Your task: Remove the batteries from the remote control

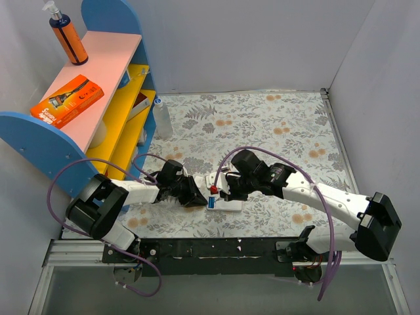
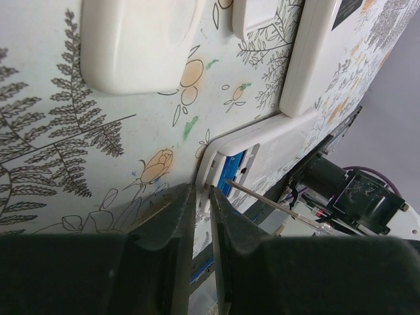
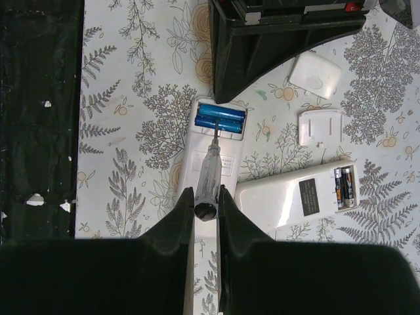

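No legible text or labels.

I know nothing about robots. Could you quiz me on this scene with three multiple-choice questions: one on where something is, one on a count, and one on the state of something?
1. Where does the tool in the right gripper point?
A. At the blue batteries in the first remote
B. Straight upward
C. Back at its own arm

2. How many blue batteries lie in that remote?
A. One
B. Two
C. Four

3. The battery bay of the second remote is:
A. covered
B. open and empty
C. open, with dark cells inside

Answers:
1 A: in the right wrist view the tool's tip sits at the open bay.
2 B: two blue cylinders lie side by side.
3 C: the bay is uncovered and the cells show.
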Tool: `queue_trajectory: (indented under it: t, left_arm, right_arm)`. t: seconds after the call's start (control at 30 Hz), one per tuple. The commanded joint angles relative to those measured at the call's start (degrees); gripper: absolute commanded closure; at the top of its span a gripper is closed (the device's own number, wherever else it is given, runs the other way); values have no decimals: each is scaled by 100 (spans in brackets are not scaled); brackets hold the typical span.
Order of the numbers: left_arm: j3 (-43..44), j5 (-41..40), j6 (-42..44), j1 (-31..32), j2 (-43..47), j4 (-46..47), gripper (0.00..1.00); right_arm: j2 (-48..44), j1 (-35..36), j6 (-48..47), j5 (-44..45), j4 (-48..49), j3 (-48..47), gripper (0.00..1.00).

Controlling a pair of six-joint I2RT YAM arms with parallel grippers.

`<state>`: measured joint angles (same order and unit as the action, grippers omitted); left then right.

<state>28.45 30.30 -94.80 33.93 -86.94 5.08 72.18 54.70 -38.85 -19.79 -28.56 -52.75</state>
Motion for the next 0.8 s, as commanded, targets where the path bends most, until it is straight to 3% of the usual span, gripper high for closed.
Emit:
queue_trajectory:
  t: [0.0,0.3,0.77]
  left_arm:
    - [29,37,-3,17,-78,89,87]
    - [20,107,-47,17,-69,169,100]
    - [-6,116,-117,26,-69,204,100]
  right_arm:
    - [164,-12,-105,-113,43,-271,99]
    - [604,6,-202,-183,-10,-710,99]
    - [885,375,-325,116,-141,-842,99]
